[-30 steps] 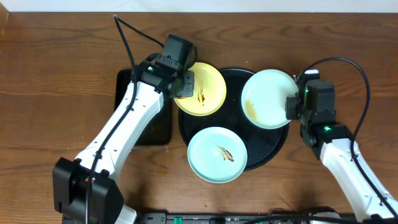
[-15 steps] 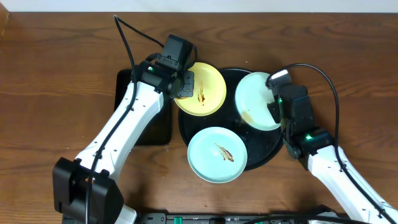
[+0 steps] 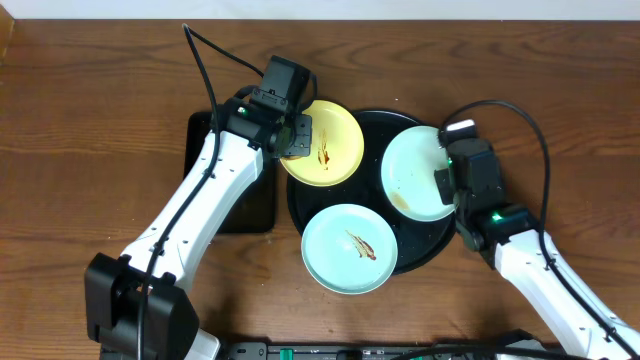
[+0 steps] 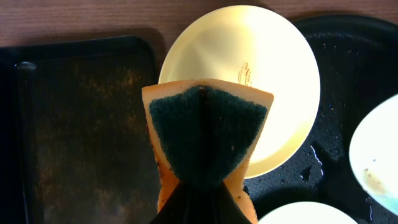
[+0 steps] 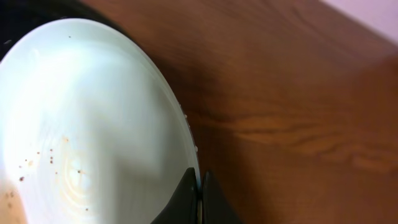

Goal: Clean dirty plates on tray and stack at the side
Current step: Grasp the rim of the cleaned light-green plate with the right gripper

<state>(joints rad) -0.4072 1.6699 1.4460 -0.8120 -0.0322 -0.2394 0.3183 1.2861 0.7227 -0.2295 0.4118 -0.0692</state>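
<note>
Two plates lie on the round black tray (image 3: pixel 418 240); a third is held above it. The yellow plate (image 3: pixel 335 135) sits at the far left side of the tray, partly over the rim, with a brown smear (image 3: pixel 324 153) in its centre. The left gripper (image 3: pixel 296 135) is closed on a sponge (image 4: pixel 205 134), which covers the left part of this plate, just beside the smear. Whether it touches the plate I cannot tell. The right mint plate (image 3: pixel 415 170) is pinched at its right rim by the closed right gripper (image 5: pixel 199 191) and has brown marks. The other mint plate (image 3: pixel 350 250) lies at the front, also smeared. A rectangular black tray (image 4: pixel 74 124) is to the left of the yellow plate.
</note>
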